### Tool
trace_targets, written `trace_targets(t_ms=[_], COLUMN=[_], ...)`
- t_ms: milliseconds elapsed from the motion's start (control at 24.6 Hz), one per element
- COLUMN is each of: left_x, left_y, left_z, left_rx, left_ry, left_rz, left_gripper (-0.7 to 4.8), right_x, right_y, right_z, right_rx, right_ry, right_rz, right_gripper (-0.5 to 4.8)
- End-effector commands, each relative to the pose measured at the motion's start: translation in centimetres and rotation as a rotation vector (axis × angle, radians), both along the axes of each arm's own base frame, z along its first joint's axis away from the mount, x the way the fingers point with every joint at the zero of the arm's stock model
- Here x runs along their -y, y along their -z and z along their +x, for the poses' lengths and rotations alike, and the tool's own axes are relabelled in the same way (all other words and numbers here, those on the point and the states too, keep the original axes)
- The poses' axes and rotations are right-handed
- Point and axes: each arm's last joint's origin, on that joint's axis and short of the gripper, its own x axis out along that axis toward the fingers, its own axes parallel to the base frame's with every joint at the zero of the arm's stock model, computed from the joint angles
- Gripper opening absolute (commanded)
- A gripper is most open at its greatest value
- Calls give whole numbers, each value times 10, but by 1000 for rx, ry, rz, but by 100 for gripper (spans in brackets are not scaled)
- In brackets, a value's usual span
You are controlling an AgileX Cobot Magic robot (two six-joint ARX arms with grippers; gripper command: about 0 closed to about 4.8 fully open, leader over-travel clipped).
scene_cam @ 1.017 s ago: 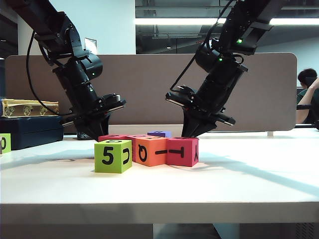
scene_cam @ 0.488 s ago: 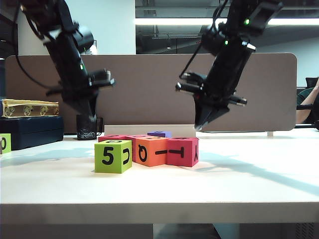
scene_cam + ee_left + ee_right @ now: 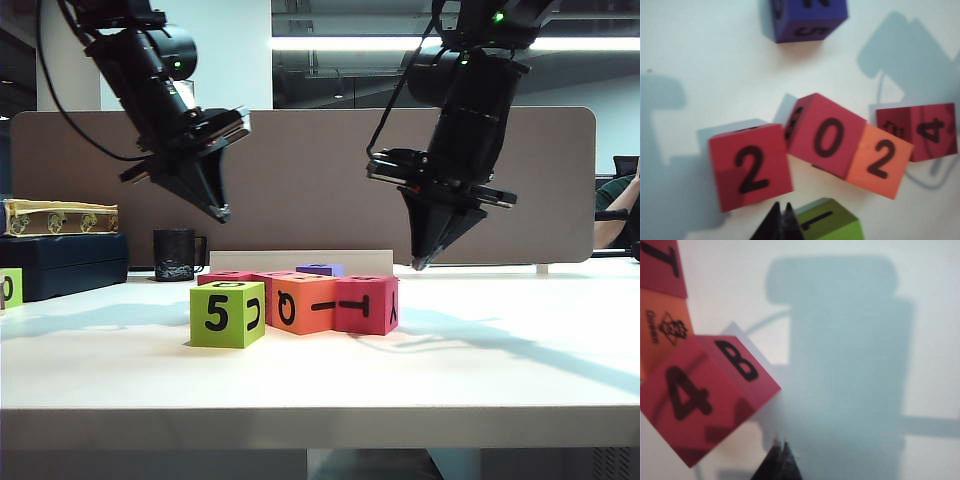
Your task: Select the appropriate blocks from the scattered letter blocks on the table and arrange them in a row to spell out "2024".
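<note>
I'm seeing purple cube (image 3: 320, 269) mostly hiding behind red row; green cube (image 3: 832, 225) getting cropped by left wrist frame edge; orange cube (image 3: 660, 327) blurring, tiny print reading "Queen".

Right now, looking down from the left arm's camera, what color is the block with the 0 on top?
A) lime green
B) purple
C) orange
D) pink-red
D. In the left wrist view the block showing 0 is pink-red; it sits between the pink-red block with a 2 and the orange block with a 2.
</note>
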Motion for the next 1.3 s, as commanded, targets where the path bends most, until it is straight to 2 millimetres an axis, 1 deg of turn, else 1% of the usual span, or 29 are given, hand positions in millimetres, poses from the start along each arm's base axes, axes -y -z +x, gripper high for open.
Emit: trace_targets(t_ms=[41,163,325,407,488,570,651,854,936,1058,1220,1302], left_x=[8,8,7,6,6,5,4,4,4,4,3,3], left_y=[-4,-7,-16,-29,-39,-48,-52,-52,-52,-52,-51,-51], left_z=[-3,-5,-9,-11,-13,-15,-17,-17,-17,-17,-18,-18], left_rx=[14,18,39,70,90,114,125,133,130,126,123,124], left_ry=[31,33,31,32,32,31,31,18,18,18,22,21], left_rz=[-7,-7,-10,-19,-24,-31,-34,-13,-12,-11,-8,-9], left_gripper=[-6,-6,-6,-6,-6,-6,-6,-6,-6,-6,-6,-6], right_x=[1,-5,-16,-23,-26,-27,-29,-42,-50,-59,-61,-62], right_y=[5,5,5,7,10,13,17,15,15,12,13,17], right_z=[-6,-9,-12,-13,-12,-12,-11,-13,-14,-14,-11,-8], right_rx=[-67,-96,-79,-65,-71,-88,-99,-63,-41,12,35,41], right_ry=[-11,-43,-72,-90,-92,-83,-82,-114,-122,-137,-132,-120], right_rz=[-28,22,35,41,43,52,60,92,110,138,152,152], right_gripper=[-1,-1,-1,-2,-1,-1,-1,-1,-2,-2,-2,-1])
